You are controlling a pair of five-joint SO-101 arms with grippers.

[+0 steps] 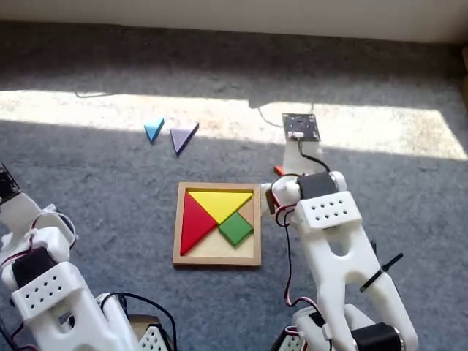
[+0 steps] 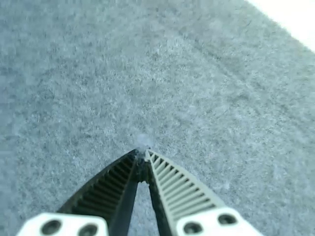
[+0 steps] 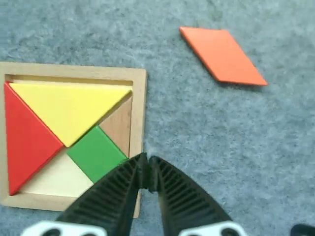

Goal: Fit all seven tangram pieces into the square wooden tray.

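Note:
The square wooden tray [image 1: 217, 259] lies mid-carpet and holds a yellow triangle [image 1: 220, 202], a red triangle [image 1: 193, 221] and a green square [image 1: 235, 228]. In the right wrist view my right gripper [image 3: 146, 163] is shut and empty, with its tips over the tray's rim [image 3: 140, 103] beside the green square [image 3: 96, 153]. An orange parallelogram [image 3: 222, 55] lies on the carpet beyond that rim, a sliver of it [image 1: 278, 170] peeking out by the right arm. A blue triangle [image 1: 153, 129] and a purple triangle [image 1: 182, 136] sit farther back. My left gripper [image 2: 142, 156] is shut over bare carpet.
A sunlit band crosses the grey carpet behind the tray. A small black board [image 1: 300, 126] with a cable is mounted on the right arm [image 1: 333, 241]. The left arm [image 1: 40, 274] stands at the near left corner.

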